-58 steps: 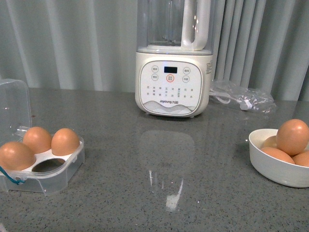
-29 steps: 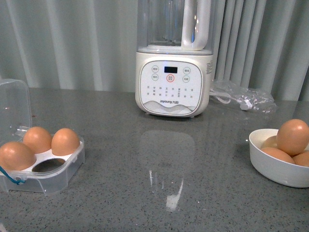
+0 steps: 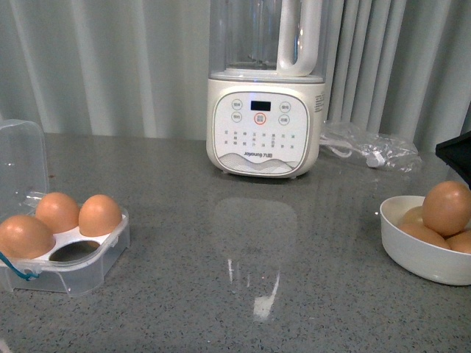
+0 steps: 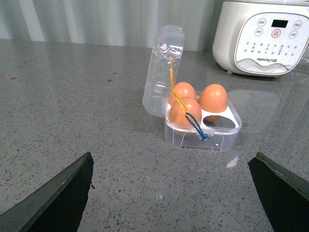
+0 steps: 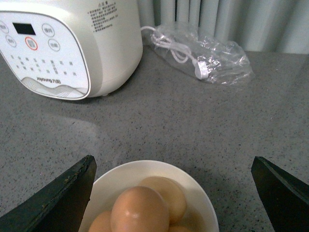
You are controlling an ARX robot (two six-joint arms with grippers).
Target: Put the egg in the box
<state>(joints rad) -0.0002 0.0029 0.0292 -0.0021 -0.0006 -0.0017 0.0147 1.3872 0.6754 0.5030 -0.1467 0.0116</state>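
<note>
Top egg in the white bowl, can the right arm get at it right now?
Probably yes. The right gripper hangs open over the bowl, its fingers spread wider than the top egg, and nothing covers it.

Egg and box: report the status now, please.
Left end effector open, facing box; right end effector open, facing bowl. Egg on top in bowl; box lid up, one cell free. Blender behind, not in the way.

In front view the round white bowl (image 3: 413, 255) runs off the right edge and the clear plastic egg box (image 3: 87, 266) off the left; I can't read the button labels on the cream blender (image 3: 265, 151).
</note>
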